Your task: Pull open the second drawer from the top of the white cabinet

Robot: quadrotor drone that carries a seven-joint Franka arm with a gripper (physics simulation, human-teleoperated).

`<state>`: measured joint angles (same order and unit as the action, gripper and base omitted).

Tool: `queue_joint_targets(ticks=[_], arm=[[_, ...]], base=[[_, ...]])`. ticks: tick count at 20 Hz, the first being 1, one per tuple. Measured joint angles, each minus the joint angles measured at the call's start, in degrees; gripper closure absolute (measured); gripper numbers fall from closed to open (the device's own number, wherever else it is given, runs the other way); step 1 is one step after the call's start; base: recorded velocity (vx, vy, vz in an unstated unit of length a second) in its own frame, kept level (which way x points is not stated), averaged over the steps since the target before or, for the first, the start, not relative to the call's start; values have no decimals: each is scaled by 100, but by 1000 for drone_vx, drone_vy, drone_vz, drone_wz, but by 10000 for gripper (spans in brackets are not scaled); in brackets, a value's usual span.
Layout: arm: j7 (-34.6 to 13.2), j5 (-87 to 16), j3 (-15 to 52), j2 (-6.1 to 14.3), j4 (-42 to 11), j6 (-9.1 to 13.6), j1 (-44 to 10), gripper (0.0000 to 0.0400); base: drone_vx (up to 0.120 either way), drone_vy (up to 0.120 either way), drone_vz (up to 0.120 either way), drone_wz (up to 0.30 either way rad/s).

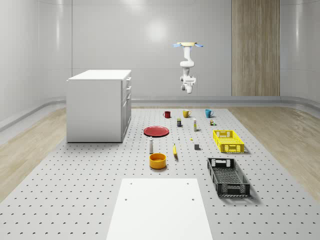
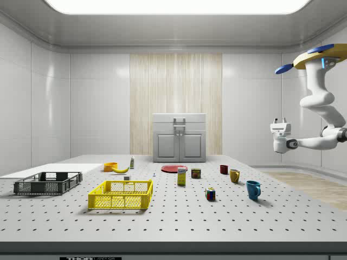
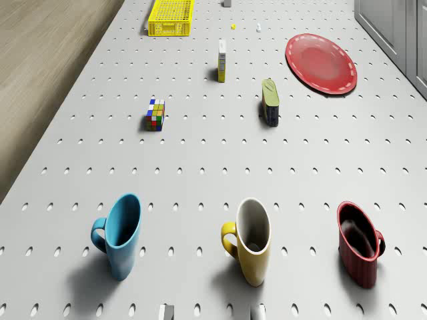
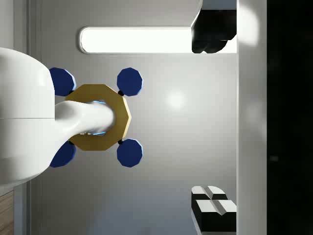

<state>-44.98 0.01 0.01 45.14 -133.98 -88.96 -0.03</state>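
perforated grey platform (image 1: 90,170) carries everything. landmark: red plate (image 1: 156,131). white cabinet (image 1: 97,107) just beside it, toward the whole-scene view's left. red mug (image 1: 167,114), yellow mug (image 1: 186,113), blue mug (image 1: 208,113) in a row behind it. orange bowl (image 1: 157,160) and banana (image 1: 175,150) in front. yellow crate (image 1: 228,140) and black crate (image 1: 228,176) off to the right.

white cabinet (image 3: 393,33) wholly in view; its drawers visible.

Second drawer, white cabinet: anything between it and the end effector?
Nothing visible. The drone hovers beyond the mugs; the end effector hangs high in open air, far from the white cabinet. The second drawer faces open floor.
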Motion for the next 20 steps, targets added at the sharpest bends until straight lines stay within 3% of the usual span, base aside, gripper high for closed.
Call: queue_joint_targets(ticks=[3, 6, 7, 9, 14, 17, 20], arm=[[5, 3, 4, -43, 362, 305, -9, 63], [9, 6, 8, -145, 733, 561, -16, 83], [28, 199, -108, -187, 855, 640, 6, 86], [285, 1481, -982, -264, 951, 790, 197, 88], [698, 4021, -2709, -287, 490, 988, 767, 91], [814, 4859, -3269, -217, 161, 988, 1059, 95], [875, 5340, -3616, -129, -75, 941, 1298, 97]], base=[[0, 0, 0, 0], [0, -107, 0, 0], [0, -120, 0, 0], [60, -120, 0, 0], [120, -120, 88, 0], [120, -120, 120, 0], [120, -120, 0, 0]])
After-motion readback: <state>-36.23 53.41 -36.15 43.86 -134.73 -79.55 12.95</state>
